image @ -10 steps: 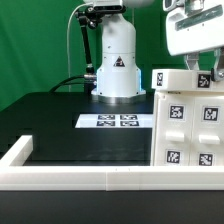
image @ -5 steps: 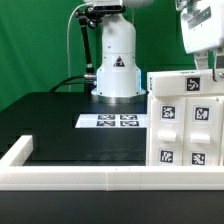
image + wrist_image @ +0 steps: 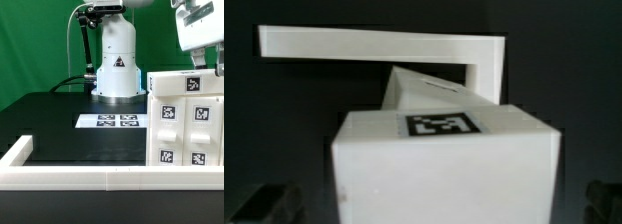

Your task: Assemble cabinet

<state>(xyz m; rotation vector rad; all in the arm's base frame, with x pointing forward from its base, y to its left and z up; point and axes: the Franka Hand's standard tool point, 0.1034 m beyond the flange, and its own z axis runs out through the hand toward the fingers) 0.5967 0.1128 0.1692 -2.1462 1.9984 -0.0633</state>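
The cabinet [image 3: 185, 120] is a white boxy shell with several black-and-white tags on its front. It stands on the black table at the exterior view's right, against the front rim. My gripper [image 3: 203, 66] hangs just over its top edge, fingertips at the level of the top. In the wrist view the cabinet [image 3: 446, 170] fills the middle with one tag on its upper face. My gripper [image 3: 429, 205] straddles it, with the dark fingers [image 3: 260, 205] at either side. A thin dark gap shows between each finger and the white wall, so the gripper is open.
The marker board [image 3: 118, 121] lies flat at the middle of the table in front of the robot base [image 3: 115, 65]. A low white rim [image 3: 90, 178] frames the table's front and left side, and its corner shows in the wrist view [image 3: 384, 42].
A second ago the cabinet sat a little further right under the gripper. It has since shifted left and its top piece has settled. The gripper has risen slightly.
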